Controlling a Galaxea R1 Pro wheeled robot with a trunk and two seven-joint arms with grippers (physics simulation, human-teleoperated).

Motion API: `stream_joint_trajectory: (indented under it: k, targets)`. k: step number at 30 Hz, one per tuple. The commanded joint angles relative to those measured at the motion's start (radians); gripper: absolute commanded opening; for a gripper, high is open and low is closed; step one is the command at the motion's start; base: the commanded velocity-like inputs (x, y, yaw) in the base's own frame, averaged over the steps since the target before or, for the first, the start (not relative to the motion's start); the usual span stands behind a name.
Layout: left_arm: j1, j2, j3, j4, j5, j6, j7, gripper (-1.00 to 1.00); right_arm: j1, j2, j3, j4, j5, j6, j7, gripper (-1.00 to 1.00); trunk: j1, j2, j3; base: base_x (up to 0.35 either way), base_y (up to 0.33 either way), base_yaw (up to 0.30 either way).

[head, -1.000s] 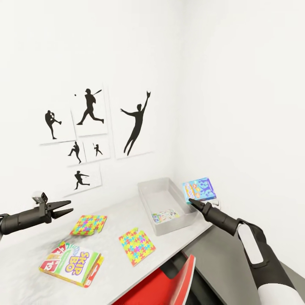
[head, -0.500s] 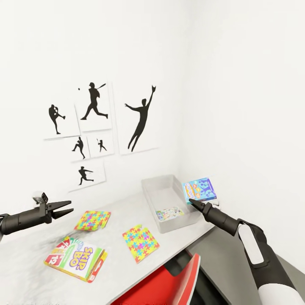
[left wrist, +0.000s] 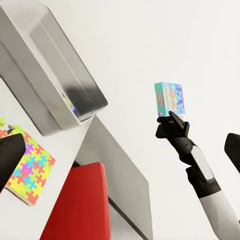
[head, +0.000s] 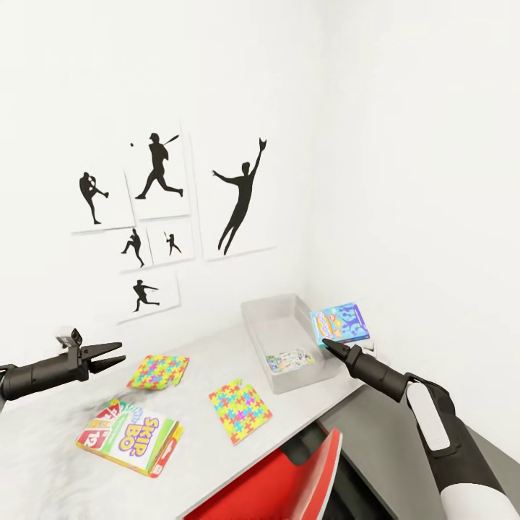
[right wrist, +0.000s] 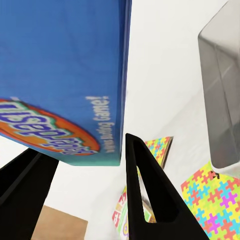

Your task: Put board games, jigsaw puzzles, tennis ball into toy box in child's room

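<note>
My right gripper (head: 327, 344) is shut on the lower edge of a blue board game (head: 339, 323), held upright in the air just past the right rim of the grey toy box (head: 269, 323). The held board game (right wrist: 60, 75) sits between the black fingers (right wrist: 145, 200). Another small board game (head: 289, 360) lies inside the box. On the pale table (head: 195, 448) lie two jigsaw puzzles (head: 158, 371) (head: 240, 410) and a Skip-Bo board game (head: 130, 435). My left gripper (head: 105, 357) hovers open above the table's left part. The tennis ball and the bed are out of view.
A red chair (head: 289, 480) stands tucked under the table's front edge. White walls meet in a corner right behind the toy box, and baseball silhouette posters (head: 155, 217) hang on the left wall. A lower grey surface (head: 383, 440) lies under my right arm.
The head view has shifted a little, so the table and posters sit slightly differently in the picture. Both arms keep their poses, the right still gripping the blue board game.
</note>
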Motion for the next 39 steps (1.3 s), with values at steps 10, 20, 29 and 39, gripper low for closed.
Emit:
stream_joint_trajectory:
  k: [10,20,29,39]
  targets:
    - [-0.001,0.0,0.0,0.0,-0.001,0.011,-0.004,1.0,-0.001,0.001,-0.001,-0.004,-0.003,0.005,0.003,-1.0,0.0,-0.002,-0.004,0.0,0.0,0.0]
    - [-0.001,0.0,0.0,0.0,-0.001,0.009,-0.004,1.0,-0.001,0.001,0.0,-0.006,-0.002,0.004,0.003,-1.0,0.0,-0.002,-0.005,0.0,0.0,-0.001]
    - [-0.001,0.0,0.001,0.0,-0.001,0.01,-0.004,1.0,-0.004,0.014,0.008,0.004,-0.002,0.035,-0.015,-1.0,0.0,-0.002,-0.007,0.0,0.0,-0.038]
    - [-0.001,0.0,-0.001,0.0,0.002,0.011,-0.004,1.0,-0.349,0.038,0.044,0.199,-0.01,0.206,-0.281,-1.0,0.0,-0.002,-0.007,0.0,0.0,-0.001]
